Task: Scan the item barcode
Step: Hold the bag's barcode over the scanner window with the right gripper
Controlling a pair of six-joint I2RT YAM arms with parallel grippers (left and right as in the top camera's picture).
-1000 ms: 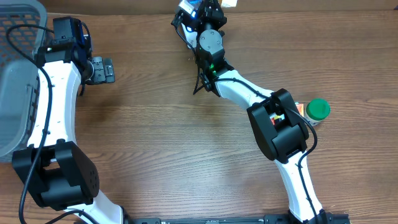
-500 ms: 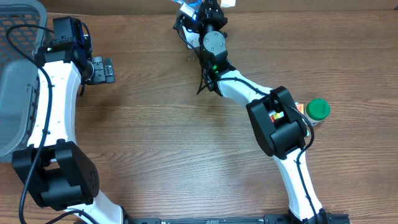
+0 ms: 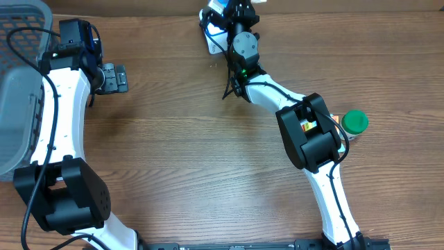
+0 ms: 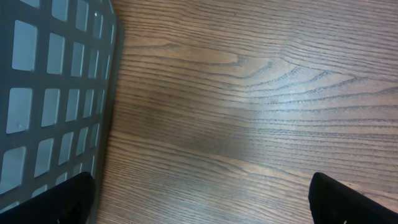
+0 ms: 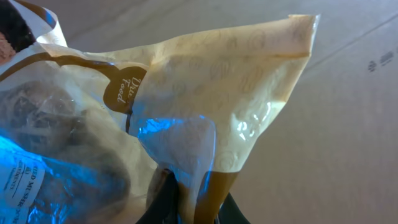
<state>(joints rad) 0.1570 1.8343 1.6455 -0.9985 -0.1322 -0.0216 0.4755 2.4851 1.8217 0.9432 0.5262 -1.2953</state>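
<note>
The item is a cream and brown plastic pouch [image 5: 205, 81] with a clear window, lit by blue light on its lower left. My right gripper [image 5: 193, 202] is shut on the pouch's bottom edge. From overhead that gripper [image 3: 232, 15] sits at the table's far edge, and the pouch [image 3: 213, 36] shows white and blue to its left. No barcode is readable in any view. My left gripper [image 3: 115, 78] is open over bare wood at the left. Its dark fingertips [image 4: 65, 200] stand far apart in the left wrist view with nothing between them.
A grey mesh basket [image 3: 19, 76] fills the far left, and its wall [image 4: 56, 93] lies just left of the left gripper. A green-lidded bottle [image 3: 354, 123] stands beside the right arm's elbow. Pale cardboard [image 5: 348, 124] shows behind the pouch.
The right wrist has shifted slightly right and turned. More of the pouch's white face now shows toward the table. The left arm has not moved.
</note>
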